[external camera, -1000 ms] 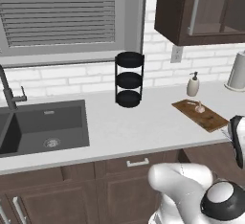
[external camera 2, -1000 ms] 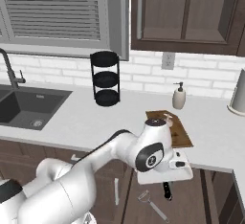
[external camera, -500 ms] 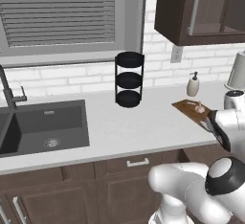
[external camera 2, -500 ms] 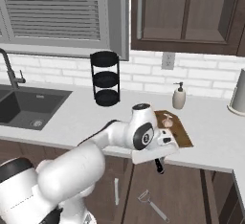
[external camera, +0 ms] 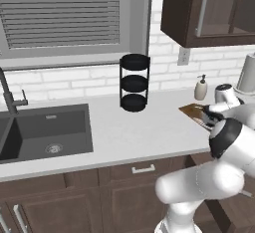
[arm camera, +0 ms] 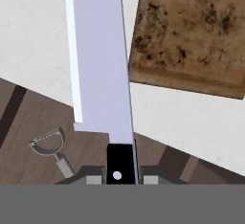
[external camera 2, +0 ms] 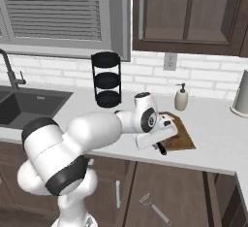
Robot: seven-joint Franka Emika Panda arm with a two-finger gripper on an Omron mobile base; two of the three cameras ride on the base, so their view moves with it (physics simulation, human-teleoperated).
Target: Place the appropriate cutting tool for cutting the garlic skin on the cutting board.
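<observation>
- Fingers of my gripper [arm camera: 119, 177] are clamping narrowly on the black handle of the cutting tool [arm camera: 98, 55]; its pale grey-blue blade is running from the bottom centre of the hand view up to the top edge, slightly left of centre.
- I am seeing the blade lying over white counter [arm camera: 33, 41], with the cutting board [arm camera: 191, 31] filling the upper right of that frame, just beside the blade's right edge; whether they are touching, I cannot tell.
- Below the counter edge, at the lower left of the hand view, a peeler [arm camera: 50, 146] is lying in the open wooden drawer.
- In the right base view my gripper [external camera 2: 157, 136] is sitting at the centre of the frame, at the left front edge of the cutting board [external camera 2: 181, 136], with the dark handle poking out below it.
- In the left base view my hand is hovering at the right edge of the frame over the cutting board [external camera: 191, 111].
- I cannot make out the garlic.
- A beige soap dispenser [external camera 2: 181, 98] is standing behind the board, and a black three-tier rack [external camera 2: 107, 80] is standing well to its left.
</observation>
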